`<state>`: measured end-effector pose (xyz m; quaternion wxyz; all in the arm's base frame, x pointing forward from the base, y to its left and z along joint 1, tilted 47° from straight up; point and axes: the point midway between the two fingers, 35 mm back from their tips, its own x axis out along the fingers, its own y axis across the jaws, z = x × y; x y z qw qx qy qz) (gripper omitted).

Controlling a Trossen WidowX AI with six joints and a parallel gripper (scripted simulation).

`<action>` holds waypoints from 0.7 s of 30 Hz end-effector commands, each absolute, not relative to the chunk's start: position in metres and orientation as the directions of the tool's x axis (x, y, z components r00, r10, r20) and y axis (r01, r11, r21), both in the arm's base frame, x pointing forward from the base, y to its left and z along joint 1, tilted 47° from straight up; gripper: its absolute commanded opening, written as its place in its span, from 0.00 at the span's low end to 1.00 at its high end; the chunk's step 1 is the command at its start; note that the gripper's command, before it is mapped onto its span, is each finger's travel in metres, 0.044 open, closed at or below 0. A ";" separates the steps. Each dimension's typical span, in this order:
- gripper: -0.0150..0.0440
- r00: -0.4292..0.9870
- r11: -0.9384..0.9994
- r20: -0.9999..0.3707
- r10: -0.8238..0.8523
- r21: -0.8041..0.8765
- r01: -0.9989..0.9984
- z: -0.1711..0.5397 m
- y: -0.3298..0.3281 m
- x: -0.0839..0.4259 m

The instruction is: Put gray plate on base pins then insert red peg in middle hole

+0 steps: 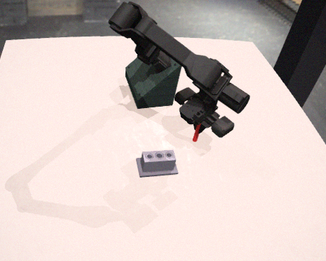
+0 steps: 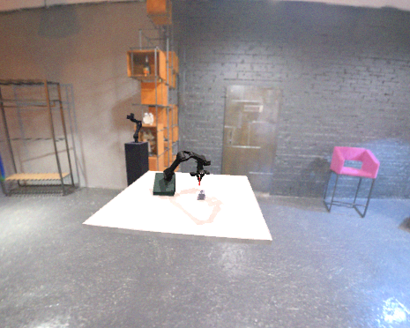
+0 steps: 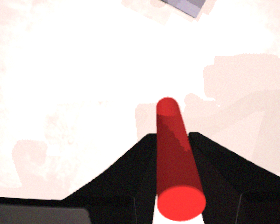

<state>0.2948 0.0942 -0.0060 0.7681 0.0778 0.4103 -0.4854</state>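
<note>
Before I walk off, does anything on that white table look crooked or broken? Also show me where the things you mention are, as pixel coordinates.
Nothing stands out: the gray block [image 1: 159, 165] [image 2: 201, 197] sits flat, its top holes look undamaged, and the hand [image 1: 198, 127] [image 2: 199, 177] [image 3: 172, 141] grips the red peg [image 1: 196, 134] [image 2: 199, 182] [image 3: 175, 150].

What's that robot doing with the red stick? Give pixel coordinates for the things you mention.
The robot's gripper [image 1: 198, 127] [image 3: 172, 141] is holding the red peg [image 1: 196, 133] [image 3: 175, 155] up above the table [image 1: 76, 228] [image 2: 175, 227]. The gray block with three holes on top [image 1: 158, 165] [image 2: 201, 197] stands on the table, and the peg isn't in it yet. It probably wants to put the peg in the middle hole.
</note>
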 end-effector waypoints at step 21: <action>0.25 0.209 0.511 -0.698 -0.685 -0.255 0.821 0.047 0.054 0.327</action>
